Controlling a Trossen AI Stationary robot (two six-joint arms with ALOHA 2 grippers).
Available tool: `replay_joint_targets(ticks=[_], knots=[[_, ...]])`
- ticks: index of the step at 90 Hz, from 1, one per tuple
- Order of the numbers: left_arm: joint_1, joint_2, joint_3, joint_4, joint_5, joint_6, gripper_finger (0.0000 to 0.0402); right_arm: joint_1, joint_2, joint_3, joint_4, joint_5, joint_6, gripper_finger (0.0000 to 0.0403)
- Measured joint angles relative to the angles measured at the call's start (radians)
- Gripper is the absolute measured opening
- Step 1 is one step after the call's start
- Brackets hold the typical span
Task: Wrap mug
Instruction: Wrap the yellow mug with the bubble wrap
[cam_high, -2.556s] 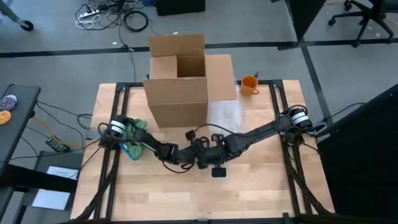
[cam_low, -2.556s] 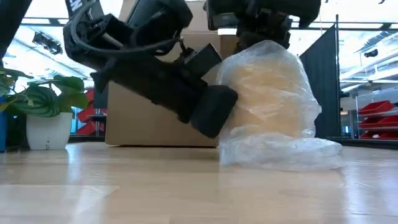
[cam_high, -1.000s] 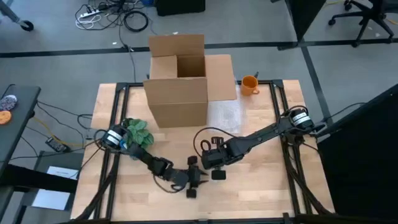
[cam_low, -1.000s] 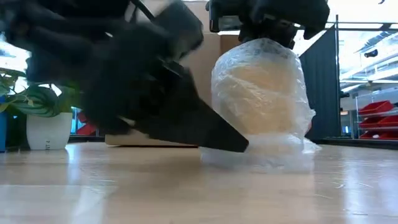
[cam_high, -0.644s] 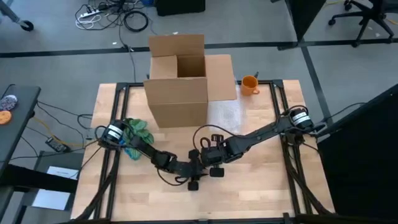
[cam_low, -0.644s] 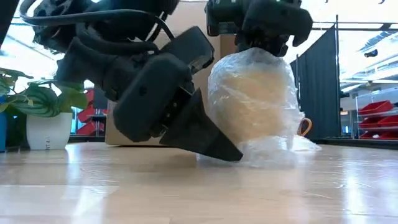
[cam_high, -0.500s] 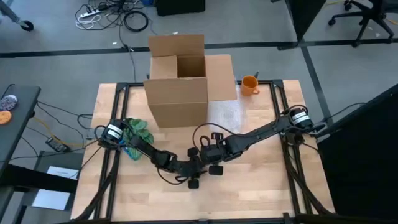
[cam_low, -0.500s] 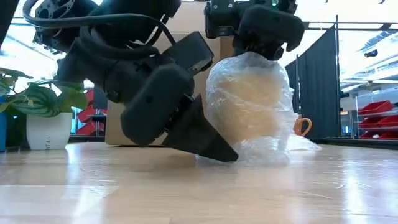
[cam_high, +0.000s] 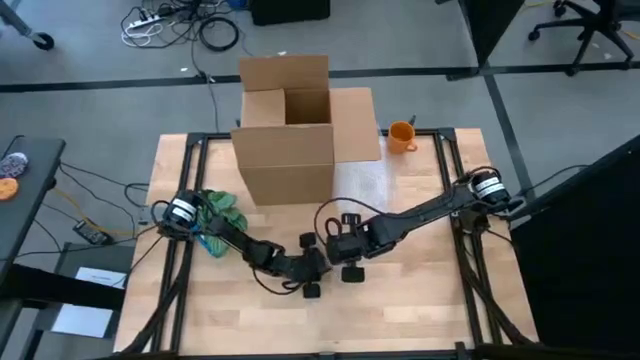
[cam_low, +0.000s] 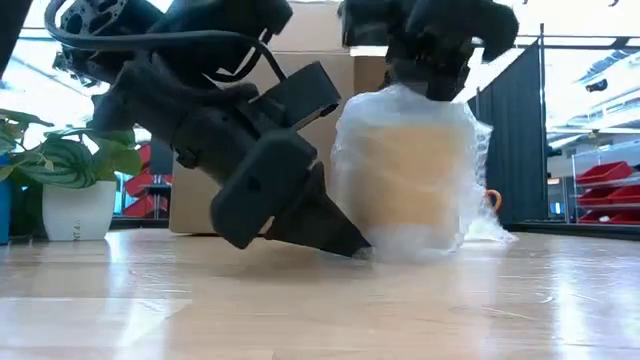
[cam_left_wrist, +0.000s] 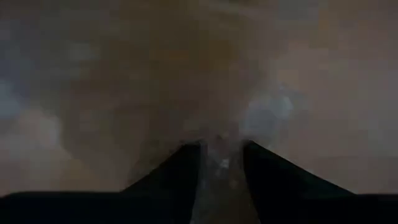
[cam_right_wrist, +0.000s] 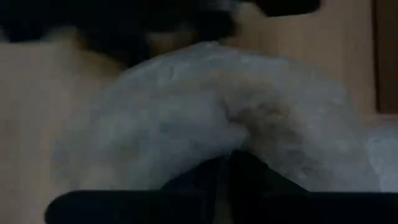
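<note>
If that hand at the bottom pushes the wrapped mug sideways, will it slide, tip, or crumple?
The wrapped mug stands upright on a broad base, so it would probably slide rather than tip. Its loose, crinkled plastic wrap will likely give and shift first. With the right hand pinching the wrap on top, it may pivot instead.

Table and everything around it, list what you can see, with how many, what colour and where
Wrapped mug: one, tan under clear bubble wrap, upright at the table's middle, between the two pincers.
Orange mug: one, orange, far right of the table, beside the box.
Cardboard box: one, brown, open-topped, at the table's far middle.
Bubble wrap sheet: one, clear, flat on the table in front of the box's right side.
Potted plant: one, green leaves in a white pot, table's left edge.
Left pincer: one, dark, tips low at the bundle's base, nipping wrap.
Right pincer: one, dark, gripping the wrap at the bundle's top.
</note>
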Motion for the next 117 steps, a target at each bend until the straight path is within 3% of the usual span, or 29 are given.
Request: replay_joint_targets(ticks=[13,52,77,86,100,117], knots=[[0.005,-0.018,-0.001,-0.019,-0.011,0.0,0.0117,-0.004,-0.012,0.001,-0.002,-0.003,0.003,0.0],[-0.006,-0.042,-0.001,-0.062,0.069,-0.035,0.0117,-0.094,0.121,0.008,-0.003,0.031,-0.051,0.0],[-0.051,-0.243,0.0,-0.332,0.094,-0.056,0.0117,-0.118,0.116,0.005,-0.002,0.004,-0.049,0.0],[-0.071,-0.32,0.0,-0.399,0.057,-0.076,0.0117,-0.116,0.116,0.005,-0.001,0.003,-0.046,0.0],[-0.102,-0.359,0.001,-0.261,-0.088,0.002,0.0117,-0.104,0.116,0.005,0.005,0.01,-0.046,0.0],[-0.093,-0.299,0.002,-0.04,-0.137,0.13,0.0117,-0.09,0.117,0.005,0.016,0.015,-0.044,0.0]])
